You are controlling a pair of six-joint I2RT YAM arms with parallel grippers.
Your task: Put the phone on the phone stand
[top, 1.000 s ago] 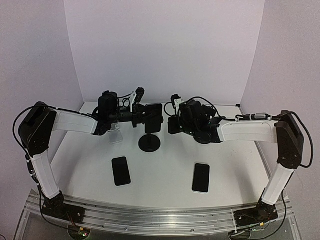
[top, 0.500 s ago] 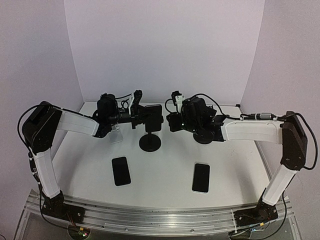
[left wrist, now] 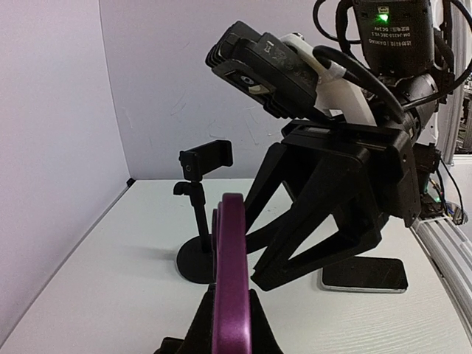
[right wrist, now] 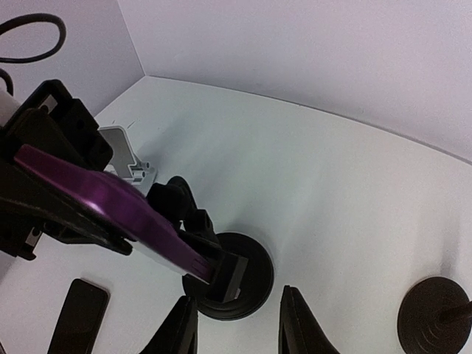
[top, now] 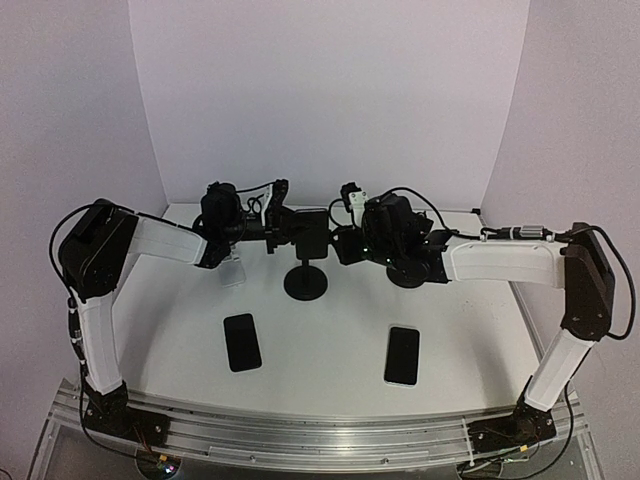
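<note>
My left gripper is shut on a purple phone, held on edge over a black phone stand. In the left wrist view the phone rises between my fingers. In the right wrist view the phone's lower end sits in the stand's clamp above the round base. My right gripper is open and empty, its fingertips either side of the base. It also fills the left wrist view.
Two dark phones lie flat on the table, one near left and one near right. A white stand sits under my left arm. A second black stand with an empty clamp stands further right, its base near my right gripper.
My left gripper has carried the purple phone slightly right and back, and the black stand's base has shifted with it. My right gripper has risen slightly and opened.
</note>
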